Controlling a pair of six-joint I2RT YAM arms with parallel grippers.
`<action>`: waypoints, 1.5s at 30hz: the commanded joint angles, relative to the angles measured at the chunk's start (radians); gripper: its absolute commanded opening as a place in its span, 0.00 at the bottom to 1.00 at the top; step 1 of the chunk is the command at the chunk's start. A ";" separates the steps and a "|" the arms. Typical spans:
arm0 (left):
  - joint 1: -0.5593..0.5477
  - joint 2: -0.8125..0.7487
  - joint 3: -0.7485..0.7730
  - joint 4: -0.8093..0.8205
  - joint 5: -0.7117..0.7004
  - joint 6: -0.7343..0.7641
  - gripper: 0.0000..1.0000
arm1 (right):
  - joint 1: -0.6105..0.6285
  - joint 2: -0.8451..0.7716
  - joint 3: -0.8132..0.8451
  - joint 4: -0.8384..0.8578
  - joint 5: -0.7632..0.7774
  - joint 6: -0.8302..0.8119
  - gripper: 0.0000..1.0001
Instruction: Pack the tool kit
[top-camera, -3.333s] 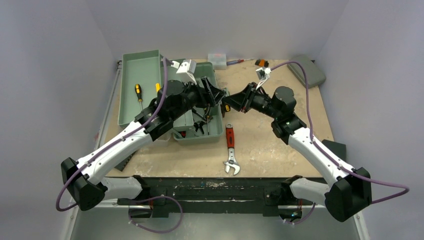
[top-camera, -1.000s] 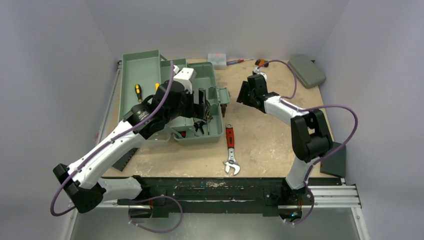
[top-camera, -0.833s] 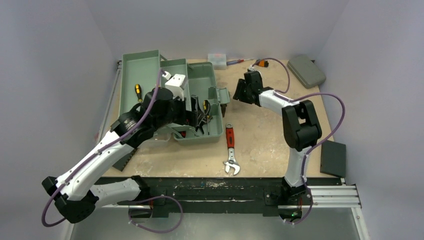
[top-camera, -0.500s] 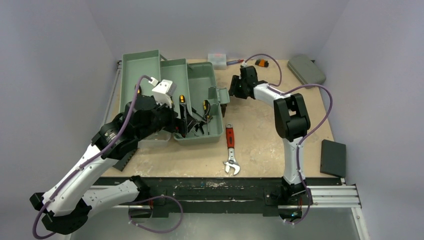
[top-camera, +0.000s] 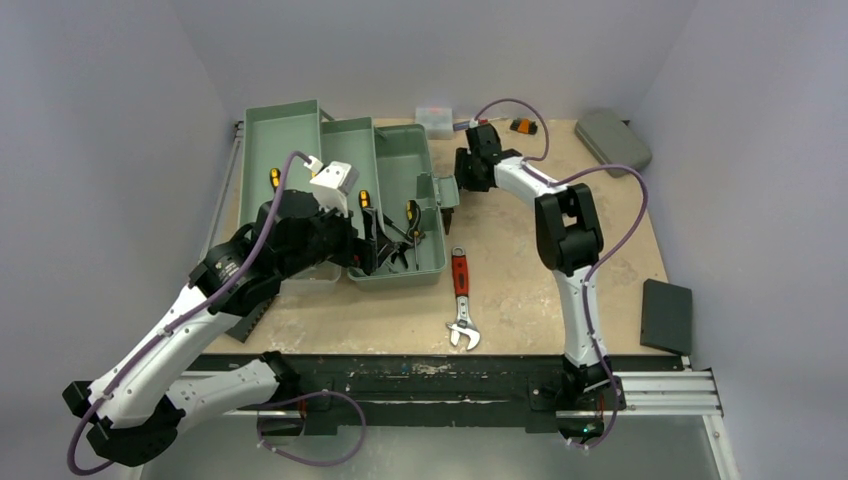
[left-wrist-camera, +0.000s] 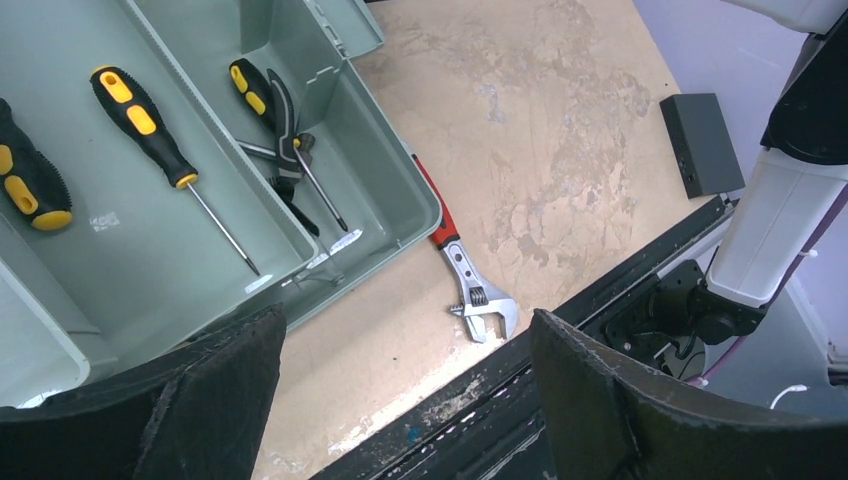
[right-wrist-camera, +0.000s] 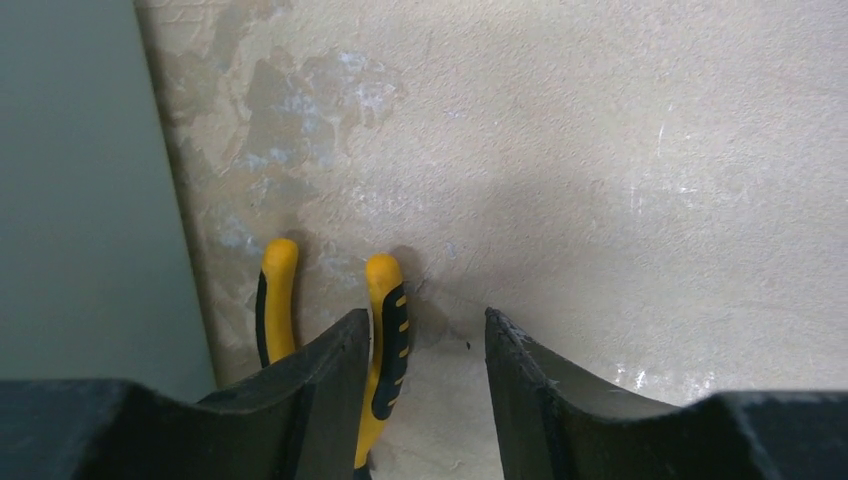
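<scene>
The grey-green toolbox (top-camera: 400, 275) lies open at the far left, its lid and trays folded out. Its trays hold yellow-and-black screwdrivers (left-wrist-camera: 150, 130) and pliers (left-wrist-camera: 270, 110). My left gripper (top-camera: 372, 240) hangs over the box's near part, open and empty (left-wrist-camera: 400, 400). A red-handled adjustable wrench (top-camera: 460, 290) lies on the table in front of the box, also in the left wrist view (left-wrist-camera: 465, 280). My right gripper (top-camera: 460, 180) is by the box's right side, open (right-wrist-camera: 425, 400). Yellow-and-black pliers (right-wrist-camera: 385, 330) lie on the table below it, one handle between the jaws, against the left finger (right-wrist-camera: 300, 400).
A small flat grey case (top-camera: 612, 140) lies at the far right corner. A black box (top-camera: 665, 315) sits at the right edge. A small white box (top-camera: 435, 118) and an orange item (top-camera: 520, 125) lie along the far edge. The toolbox wall (right-wrist-camera: 80, 200) stands left of the pliers.
My left arm has pulled back toward the near left, its gripper now over the box's front part. My right arm has come down, its gripper now low over the table by the box's right side.
</scene>
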 joint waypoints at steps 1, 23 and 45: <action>0.000 -0.003 0.018 0.021 0.014 0.013 0.88 | 0.031 0.059 0.080 -0.171 0.150 -0.063 0.42; 0.000 0.005 0.016 0.039 0.047 -0.007 0.88 | -0.067 -0.298 -0.310 -0.047 0.252 -0.004 0.00; 0.001 -0.044 -0.010 0.030 0.024 -0.002 0.88 | -0.049 -0.841 -0.624 0.063 0.191 0.053 0.00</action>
